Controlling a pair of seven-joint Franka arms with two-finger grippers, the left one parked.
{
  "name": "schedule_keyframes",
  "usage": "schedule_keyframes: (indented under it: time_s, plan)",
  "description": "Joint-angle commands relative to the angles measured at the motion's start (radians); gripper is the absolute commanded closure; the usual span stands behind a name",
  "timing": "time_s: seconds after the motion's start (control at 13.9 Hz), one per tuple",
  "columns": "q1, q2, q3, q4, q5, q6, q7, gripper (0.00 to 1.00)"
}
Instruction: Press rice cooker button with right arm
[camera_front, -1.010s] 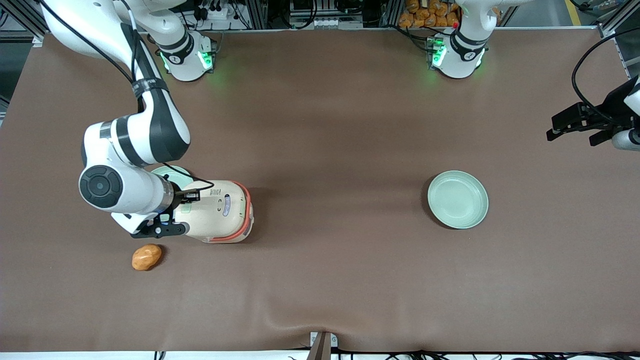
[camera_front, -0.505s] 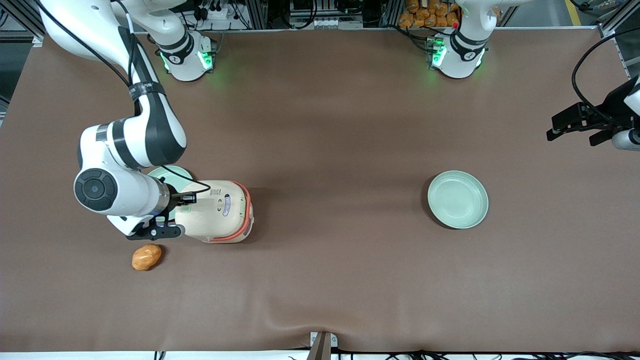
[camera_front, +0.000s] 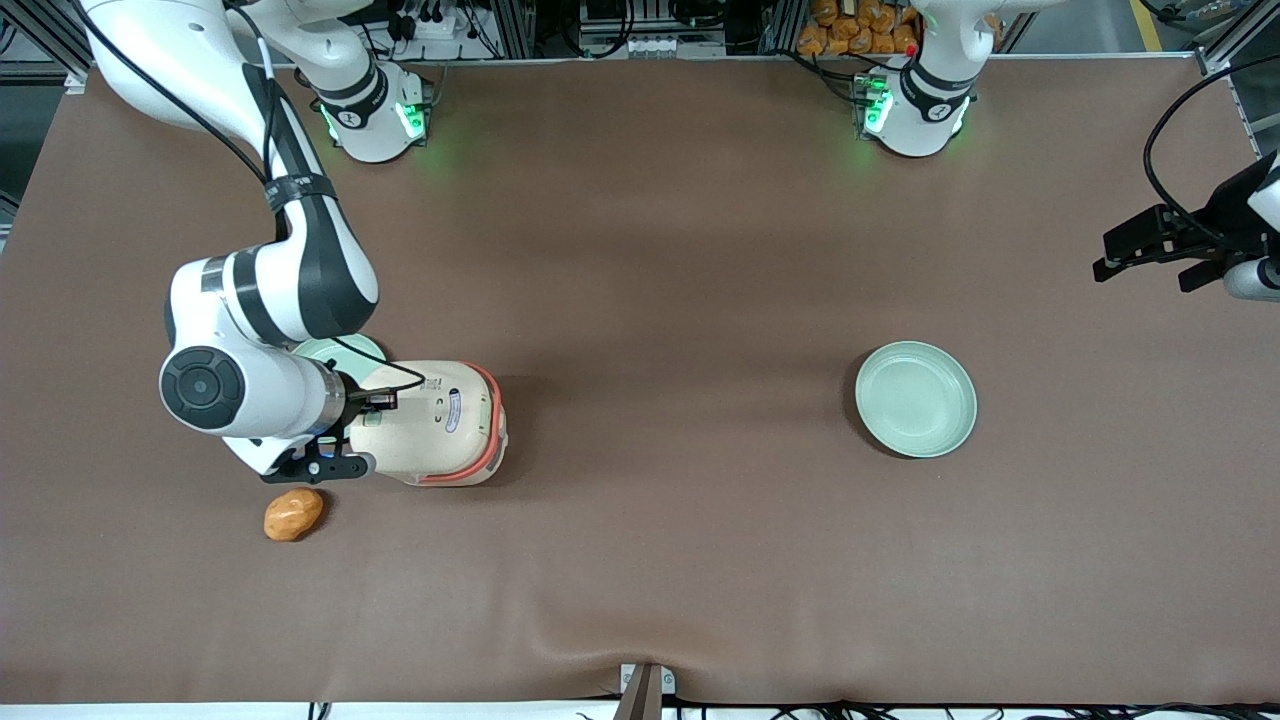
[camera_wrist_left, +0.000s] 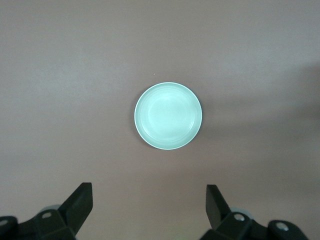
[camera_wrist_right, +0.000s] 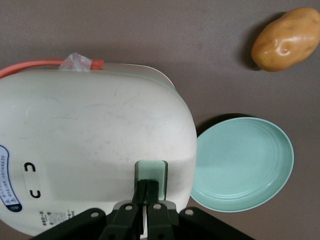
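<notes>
Rice cooker (camera_front: 435, 425) is found toward the working arm's end of the brown table (camera_front: 660, 300), lid closed. Cream lid, coral-orange band and a pale green rim are seen in the front view. A small label and two dark marks are carried on the lid top.

Right arm (camera_front: 262, 300) is bent over the cooker's edge, its round dark-capped wrist held beside the cooker. The gripper (camera_wrist_right: 147, 189) is set at the cooker's rim; in the right wrist view its two black fingers (camera_wrist_right: 142, 191) are pressed together, nothing held between them, tips laid against a pale green button tab (camera_wrist_right: 151, 170) on the lid's edge. Contact with the tab appears made, though how hard it is pressed cannot be told.

Pale green plate (camera_wrist_right: 242, 164) is lying just beside the cooker, partly tucked under its rim in the wrist view; in the front view it is mostly hidden by the arm and sits farther from the front camera than the cooker.

Potato (camera_front: 293, 514), orange-brown, is noted near the cooker, nearer to the front camera, apart from it.

Second pale green plate (camera_front: 915, 399) is lying well apart from the cooker, toward the parked arm's end of the table.
</notes>
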Motion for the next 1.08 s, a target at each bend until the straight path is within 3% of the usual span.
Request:
schedule_keyframes:
  time_s: [0.0,0.22,0.36,0.87,1.01]
  plan:
    - [-0.009,0.024,0.006,0.007,0.010,0.018,0.009,0.95]
    - [-0.012,0.021,0.006,0.010,0.010,0.015,0.007,0.94]
    - [-0.009,-0.004,0.007,0.021,0.011,0.006,0.009,0.84]
    - [-0.025,-0.168,0.009,0.045,0.103,-0.056,0.007,0.26]
    - [-0.029,-0.202,0.009,0.058,0.105,-0.099,0.006,0.03]
